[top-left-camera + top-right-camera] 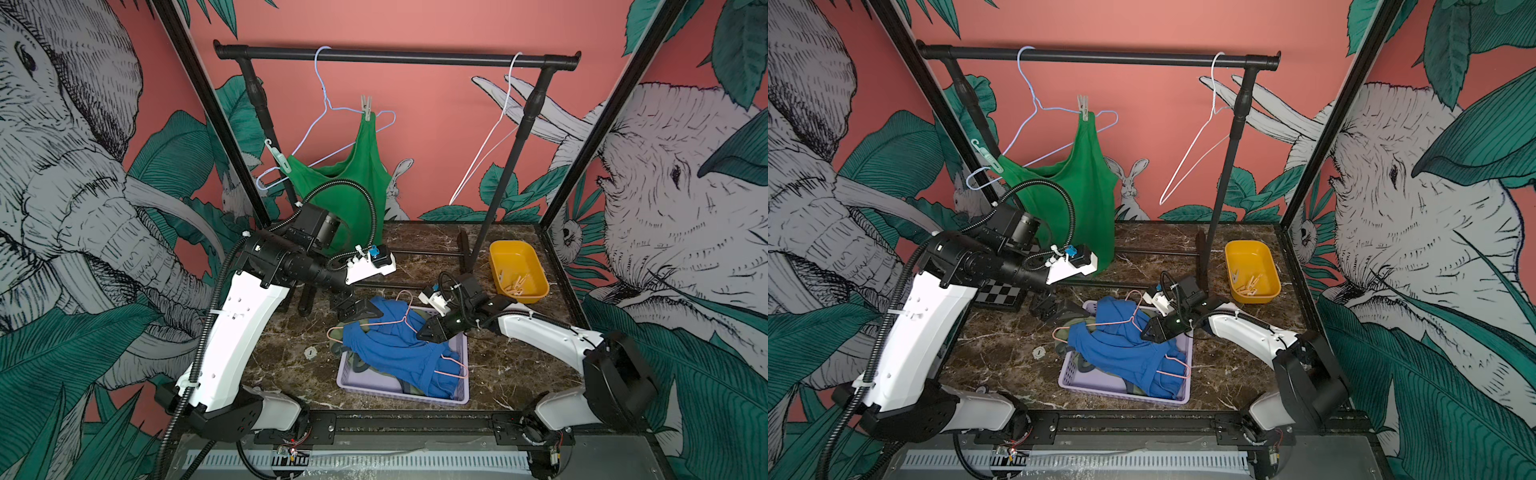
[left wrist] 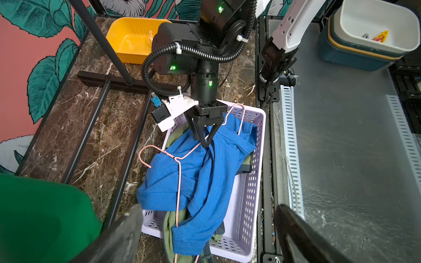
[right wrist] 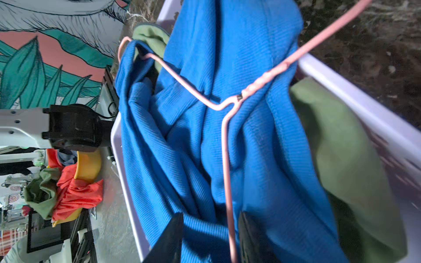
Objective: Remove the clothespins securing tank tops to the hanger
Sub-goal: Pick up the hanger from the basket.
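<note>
A green tank top (image 1: 357, 174) hangs from a pale blue hanger (image 1: 328, 104), held by a beige clothespin (image 1: 366, 109) at the top and a mint clothespin (image 1: 277, 160) at the lower left. A blue tank top (image 1: 399, 349) and a pink hanger (image 1: 409, 320) lie over an olive top (image 2: 175, 230) in a lavender basket (image 1: 399, 395). My right gripper (image 3: 210, 227) is open, its fingers straddling the pink wire on the blue fabric. My left gripper (image 2: 210, 239) stands wide open and empty above the basket's left end.
A yellow bin (image 1: 536, 266) holding several clothespins sits at the back right. An empty white hanger (image 1: 490, 141) hangs on the black rail (image 1: 395, 56). The rack's posts and base bars (image 1: 415, 251) cross the marble table behind the basket. A small round disc (image 1: 310, 353) lies left of the basket.
</note>
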You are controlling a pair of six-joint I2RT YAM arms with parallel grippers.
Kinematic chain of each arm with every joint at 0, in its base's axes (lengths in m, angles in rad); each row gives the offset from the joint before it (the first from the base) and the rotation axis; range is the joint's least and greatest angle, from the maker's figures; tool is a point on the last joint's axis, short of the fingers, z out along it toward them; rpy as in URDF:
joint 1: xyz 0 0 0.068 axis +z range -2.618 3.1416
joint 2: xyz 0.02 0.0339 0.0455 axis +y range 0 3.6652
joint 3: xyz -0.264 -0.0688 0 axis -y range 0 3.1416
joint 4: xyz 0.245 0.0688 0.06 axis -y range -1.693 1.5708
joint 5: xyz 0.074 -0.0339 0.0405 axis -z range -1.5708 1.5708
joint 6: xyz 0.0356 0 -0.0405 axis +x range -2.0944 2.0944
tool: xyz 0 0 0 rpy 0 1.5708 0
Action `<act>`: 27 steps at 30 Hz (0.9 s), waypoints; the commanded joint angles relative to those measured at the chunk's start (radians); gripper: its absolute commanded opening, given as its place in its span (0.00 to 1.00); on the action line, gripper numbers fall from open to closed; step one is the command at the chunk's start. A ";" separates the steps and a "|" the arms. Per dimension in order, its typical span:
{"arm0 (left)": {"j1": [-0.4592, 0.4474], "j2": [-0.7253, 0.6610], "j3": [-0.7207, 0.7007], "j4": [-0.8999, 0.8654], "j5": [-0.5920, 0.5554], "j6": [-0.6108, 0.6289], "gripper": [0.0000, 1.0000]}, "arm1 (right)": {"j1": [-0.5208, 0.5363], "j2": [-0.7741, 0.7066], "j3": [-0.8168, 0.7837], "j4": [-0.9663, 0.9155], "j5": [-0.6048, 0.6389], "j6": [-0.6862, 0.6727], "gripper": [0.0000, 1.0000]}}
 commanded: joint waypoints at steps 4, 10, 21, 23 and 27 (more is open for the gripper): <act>-0.005 -0.027 -0.004 -0.029 0.008 0.024 0.92 | 0.020 0.043 0.066 -0.003 0.028 -0.065 0.40; -0.005 -0.046 -0.034 -0.023 0.005 0.027 0.92 | 0.027 0.108 0.110 -0.059 0.024 -0.109 0.36; -0.005 -0.067 -0.049 -0.019 0.009 0.028 0.92 | 0.058 0.169 0.140 -0.072 -0.001 -0.129 0.25; -0.004 -0.069 -0.049 -0.015 0.008 0.024 0.92 | 0.061 0.169 0.144 -0.077 0.004 -0.135 0.17; -0.005 -0.082 -0.053 0.041 -0.015 -0.017 0.92 | 0.061 0.139 0.144 -0.093 0.033 -0.142 0.05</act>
